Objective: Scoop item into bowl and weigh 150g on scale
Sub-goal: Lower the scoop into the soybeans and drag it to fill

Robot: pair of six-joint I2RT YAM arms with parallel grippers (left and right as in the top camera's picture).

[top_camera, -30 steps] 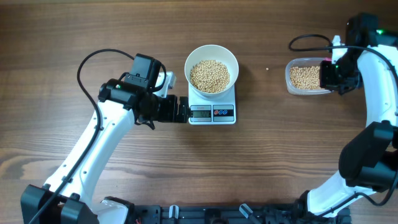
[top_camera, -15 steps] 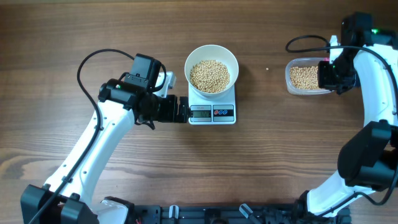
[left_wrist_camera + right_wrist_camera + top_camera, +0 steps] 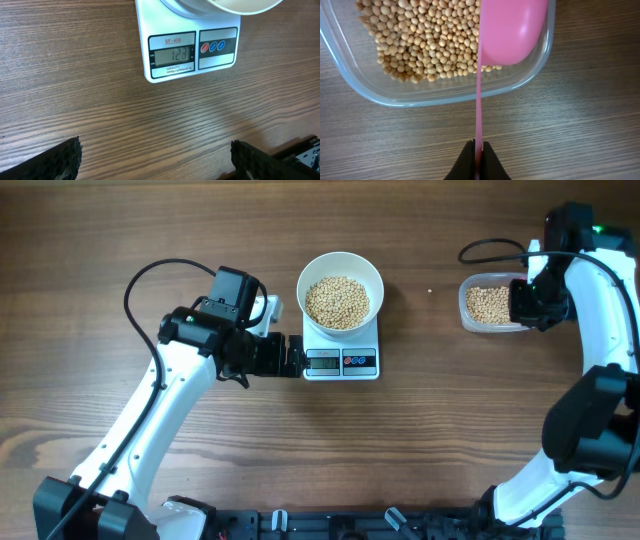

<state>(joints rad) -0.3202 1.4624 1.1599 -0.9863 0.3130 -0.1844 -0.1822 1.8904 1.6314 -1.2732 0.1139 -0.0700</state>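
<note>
Upper right, right gripper (image 3: 479,150) clamps the pink scoop (image 3: 512,30), handle running straight ahead to soybeans (image 3: 420,45) in the tub (image 3: 395,97); left gripper (image 3: 155,152) gapes, empty.

From here I see the tabletop (image 3: 330,450): brown wood w/ darker grain running left to right, and it fills the overhead view. Light is even, shadows soft. Both wrist views show same wood close up.

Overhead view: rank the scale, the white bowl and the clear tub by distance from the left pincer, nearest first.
1. Small white square digital scale: right beside the left pincer, at its tips.
2. Round plain white bowl: on the scale's rear half, just beyond.
3. Clear plastic tub: far right.
</note>
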